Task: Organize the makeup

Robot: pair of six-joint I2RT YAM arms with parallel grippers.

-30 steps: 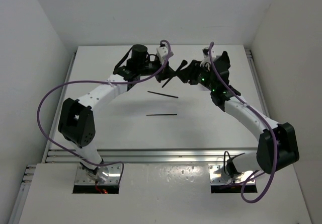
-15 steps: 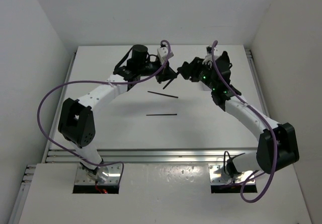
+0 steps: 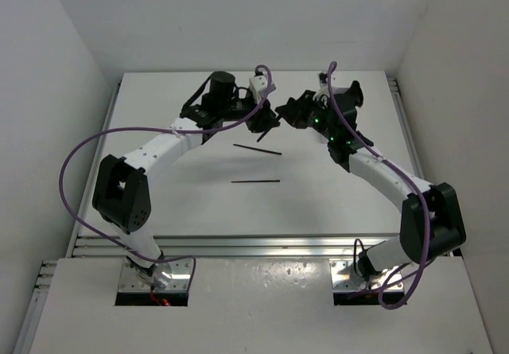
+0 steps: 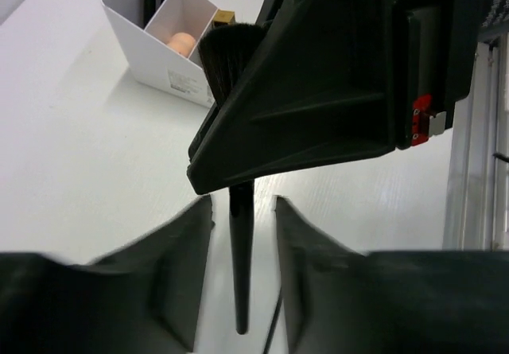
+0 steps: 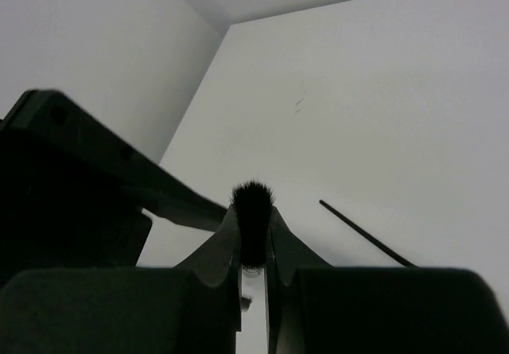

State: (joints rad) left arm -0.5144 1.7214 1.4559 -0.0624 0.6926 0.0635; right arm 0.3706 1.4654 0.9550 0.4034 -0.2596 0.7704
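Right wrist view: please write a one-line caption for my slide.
Right tool shut on a fluffy black brush, thin black pencil on the table beyond.

This was a robotics lab test cell, not a lived-in room. Plain white walls (image 3: 48, 91) closed in a bare white table (image 3: 175, 203) on three sides. Two white-and-black robot arms, the left arm (image 3: 159, 143) and the right arm (image 3: 382, 171), were bolted to metal plates (image 3: 155, 278) behind an aluminium rail (image 3: 254, 247), with purple cables (image 3: 67, 171) looping free. The only everyday things were thin black pencils (image 3: 255, 181), a black brush (image 4: 240, 258) and a small white box (image 4: 151, 48) with a beige sponge and other makeup things in it.
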